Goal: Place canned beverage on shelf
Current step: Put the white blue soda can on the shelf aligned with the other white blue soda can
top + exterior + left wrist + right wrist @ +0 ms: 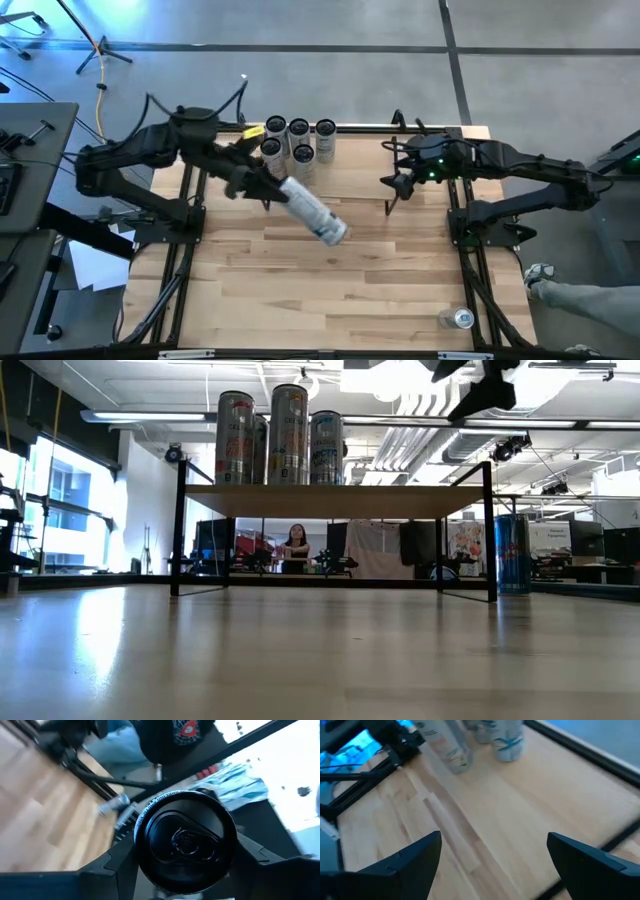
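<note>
My left gripper hangs over the table's middle, shut on a white and silver canned beverage that sticks out toward the near right. In the left wrist view the can's pull-tab top faces the camera. The shelf stands at the table's far edge on thin black legs, with several cans upright on the left part of its wood top. My right gripper is open in the air near the shelf's right end, with nothing between its fingers. My left gripper pinches the can's round wall just below its top rim, one finger on each side. The fingers run along the can, slanting a little downward toward the near right. The can is lifted clear of the table and lies nearly level, top toward the wrist.
Another can stands near the table's near right corner. A blue can shows right of the shelf in the low view. Black frame rails run along both table sides. A person's shoe is at the right.
</note>
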You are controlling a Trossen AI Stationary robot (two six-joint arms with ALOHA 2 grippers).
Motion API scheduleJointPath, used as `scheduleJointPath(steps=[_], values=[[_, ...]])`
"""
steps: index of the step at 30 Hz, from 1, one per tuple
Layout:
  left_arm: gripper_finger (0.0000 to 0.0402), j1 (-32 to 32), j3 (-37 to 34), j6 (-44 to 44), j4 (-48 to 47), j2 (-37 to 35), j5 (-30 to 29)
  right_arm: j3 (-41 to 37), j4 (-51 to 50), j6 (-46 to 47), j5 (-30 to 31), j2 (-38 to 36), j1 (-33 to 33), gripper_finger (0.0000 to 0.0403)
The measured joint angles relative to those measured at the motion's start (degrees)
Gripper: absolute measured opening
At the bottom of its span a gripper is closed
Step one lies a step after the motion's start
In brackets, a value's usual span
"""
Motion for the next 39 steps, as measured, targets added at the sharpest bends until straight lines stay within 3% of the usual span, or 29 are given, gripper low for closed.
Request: scheduleJointPath(steps=[8,17,28,39], values=[[0.0193,0.7,18.9,16.3,-14.0,13.7,-16.3,0.0,-3.0,1.5,2.1,-1.9,0.0,0.0348],[0.0193,3.8,29.5,21.4,-26.9,25.7,-29.4,0.0,-3.0,1.5,3.2,-1.9,0.0,0.0348],[0.0193,6.4,30.6,21.4,-32.2,32.7,-29.5,0.0,-2.9,2.3,3.2,-1.9,0.0,0.0348],[0.0193,8.5,30.6,23.5,-37.4,33.5,-29.4,0.0,-2.7,3.2,4.0,-1.8,0.0,0.0348]])
